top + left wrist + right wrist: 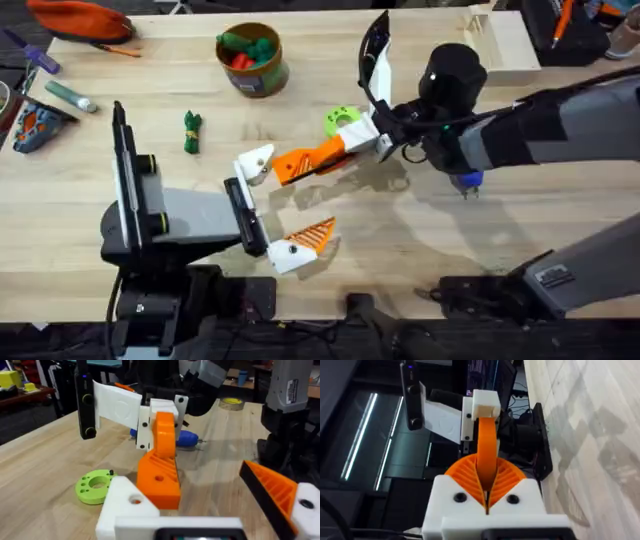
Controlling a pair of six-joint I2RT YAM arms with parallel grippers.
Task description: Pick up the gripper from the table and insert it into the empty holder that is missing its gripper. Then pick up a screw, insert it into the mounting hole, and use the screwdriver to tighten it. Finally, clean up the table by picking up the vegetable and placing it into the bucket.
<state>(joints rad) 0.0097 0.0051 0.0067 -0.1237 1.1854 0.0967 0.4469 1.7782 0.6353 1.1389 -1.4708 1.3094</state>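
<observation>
My right gripper (338,150) is shut on the gripper (300,163), a loose orange finger piece. Its free end is close to the empty holder (256,163), the white mount on my left arm. In the left wrist view the orange piece (158,479) stands beside the white holder (125,504). My left gripper (280,204) is open, its other finger orange and ribbed (308,237). The blue screwdriver (467,181) lies under the right arm. The dark green vegetable (192,131) lies on the table left of centre. The tan bucket (265,78) stands at the back.
A lime-green disc (342,120) lies just behind the right gripper. The bucket holds red and green toy pieces (245,50). An orange pouch (80,18) and a marker (70,96) sit at the far left. A wooden box (500,40) is at the back right.
</observation>
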